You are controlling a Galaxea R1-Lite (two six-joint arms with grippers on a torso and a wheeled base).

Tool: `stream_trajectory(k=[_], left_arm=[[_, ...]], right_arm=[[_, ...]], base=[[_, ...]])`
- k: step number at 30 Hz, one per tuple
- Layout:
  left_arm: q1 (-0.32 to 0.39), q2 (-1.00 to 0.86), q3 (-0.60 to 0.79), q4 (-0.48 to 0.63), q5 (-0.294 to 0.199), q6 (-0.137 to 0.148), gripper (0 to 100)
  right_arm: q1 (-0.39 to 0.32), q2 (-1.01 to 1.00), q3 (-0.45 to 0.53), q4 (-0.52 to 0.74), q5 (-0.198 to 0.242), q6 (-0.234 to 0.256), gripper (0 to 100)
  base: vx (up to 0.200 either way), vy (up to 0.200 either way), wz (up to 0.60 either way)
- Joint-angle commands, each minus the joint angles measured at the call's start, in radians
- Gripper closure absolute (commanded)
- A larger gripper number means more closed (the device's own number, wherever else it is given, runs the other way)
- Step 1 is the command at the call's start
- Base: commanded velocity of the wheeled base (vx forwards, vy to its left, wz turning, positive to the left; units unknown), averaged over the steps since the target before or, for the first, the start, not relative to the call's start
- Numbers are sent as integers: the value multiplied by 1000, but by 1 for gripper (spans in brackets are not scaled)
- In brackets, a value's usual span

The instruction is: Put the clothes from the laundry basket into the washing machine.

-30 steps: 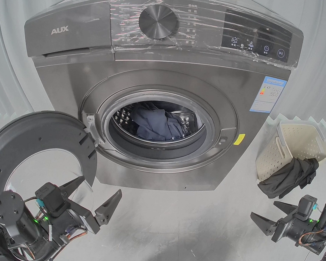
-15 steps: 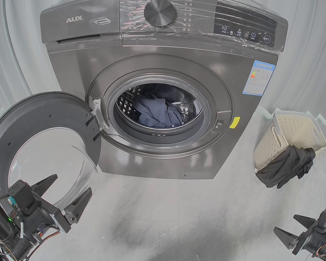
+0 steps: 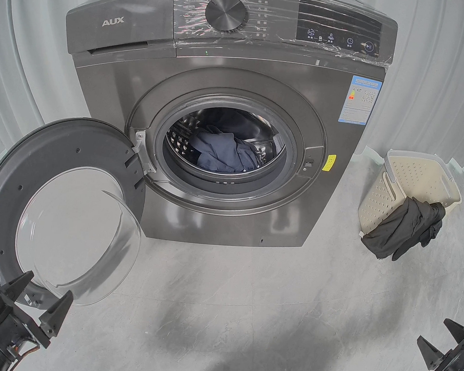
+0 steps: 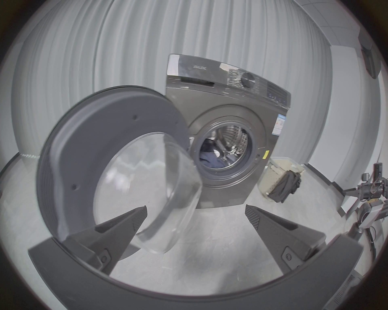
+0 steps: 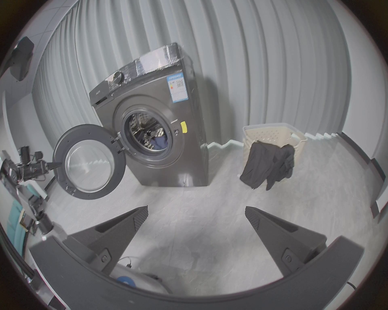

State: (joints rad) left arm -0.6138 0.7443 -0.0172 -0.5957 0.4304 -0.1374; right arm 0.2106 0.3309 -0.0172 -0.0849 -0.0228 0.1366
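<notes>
Claws were held spread and empty: left claw (image 3: 43,292) near the open door (image 3: 63,149), right claw (image 3: 437,333) well apart from the dark garment (image 3: 402,228) draped over the laundry basket (image 3: 375,201) rim beside the washing machine (image 3: 118,95). If the garment snagged when lifted, the basket could be tipped.

Count from where I stand: 1 washing machine (image 3: 113,89), with 1 door (image 3: 53,148), 1 dial (image 3: 225,13) and 2 stickers: blue label (image 3: 360,100), yellow sticker (image 3: 329,163). 1 laundry basket (image 3: 423,175). 2 clothes items: dark blue garment (image 3: 223,152), black garment (image 3: 402,228). 2 pincers: left pincer (image 4: 196,209), right pincer (image 5: 196,209).
</notes>
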Motion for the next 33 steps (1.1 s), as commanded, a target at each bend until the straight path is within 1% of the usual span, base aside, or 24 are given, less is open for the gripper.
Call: stream_trajectory(k=[1,3,6,7,8,9,10,12,13,14,15,16,18,19,20,21,22,24,25,26,29,31,33], left_arm=[[155,-309,17,191,-55,-5,0],[218,-381,17,261,-121,-2,0],[322,-536,17,395,-280,21,0],[362,-588,17,450,-337,36,0],[375,-603,17,468,-351,42,0],[405,-641,17,511,-380,55,0],[419,-660,16,534,-389,59,0],[422,-655,14,536,-371,55,0],[425,-655,16,533,-354,50,0],[434,-654,16,533,-345,52,0],[444,-652,16,533,-338,61,0],[468,-652,16,533,-335,70,0],[560,-661,16,533,-335,108,0],[586,-669,16,533,-340,119,0],[637,-714,16,533,-374,147,0],[637,-726,16,533,-415,159,0],[629,-718,14,533,-440,148,0],[617,-741,14,541,-458,96,0],[617,-744,13,541,-455,93,0],[615,-744,11,545,-455,79,0],[615,-744,8,557,-441,76,0],[617,-744,-3,588,-423,75,0],[617,-744,-6,594,-387,88,0]], right_arm=[[-151,-194,10,43,26,-22,0],[-163,-227,10,45,34,-22,0],[-175,-283,10,47,49,-22,0],[-188,-299,10,48,61,-25,0],[-192,-305,8,48,67,-28,0],[-198,-320,6,53,84,-41,0],[-201,-331,5,54,90,-58,0],[-201,-331,6,54,81,-94,0],[-201,-331,8,56,61,-109,0],[-201,-331,16,70,29,-118,0],[-200,-331,16,89,9,-126,0],[-201,-331,14,100,7,-126,0],[-201,-331,13,97,20,-132,0],[-201,-331,13,97,21,-132,0],[-200,-331,14,96,21,-134,0],[-200,-331,14,96,23,-134,0],[-200,-331,14,96,23,-134,0],[-200,-331,16,89,21,-132,0],[-200,-331,16,88,23,-132,0],[-200,-331,16,86,21,-132,0],[-200,-331,16,86,21,-132,0],[-200,-331,16,88,21,-132,0],[-200,-331,16,88,21,-132,0]], base=[[0,-200,0],[0,-200,0],[0,-200,0],[0,-200,0],[0,-200,0],[0,-200,0],[0,-200,0],[0,-200,0],[0,-200,0],[0,-200,0],[0,-200,0],[0,-200,0],[0,-200,0],[0,-200,0],[0,-200,0],[0,0,0],[0,0,0],[0,0,0],[0,0,0],[0,0,0],[0,0,0],[0,0,0],[0,-200,0]])
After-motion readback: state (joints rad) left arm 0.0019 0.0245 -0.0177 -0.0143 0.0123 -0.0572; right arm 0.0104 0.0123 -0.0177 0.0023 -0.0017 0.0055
